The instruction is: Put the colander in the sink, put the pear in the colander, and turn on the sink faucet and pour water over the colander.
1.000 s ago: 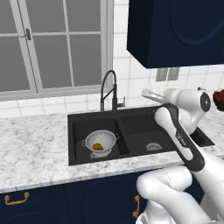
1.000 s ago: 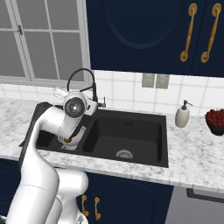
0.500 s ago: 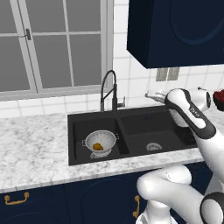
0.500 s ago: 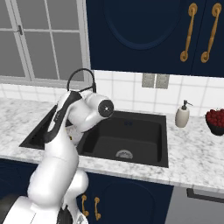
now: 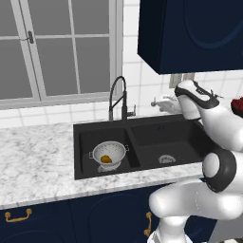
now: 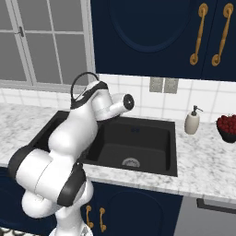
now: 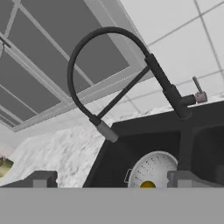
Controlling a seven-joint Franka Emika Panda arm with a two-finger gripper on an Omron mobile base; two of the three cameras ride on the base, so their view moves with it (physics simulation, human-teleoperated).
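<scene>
pear in colander, hand open

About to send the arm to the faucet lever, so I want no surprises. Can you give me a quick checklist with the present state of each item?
1. Colander sits in the left basin of the sink: ok.
2. Pear lies inside the colander: ok.
3. Gripper open and empty: ok.
4. Faucet spout ends over the left basin, near the colander: ok.
5. Lever in sight and unblocked in the hand view: ok.
6. Water running: not ok, no stream visible yet.
</scene>
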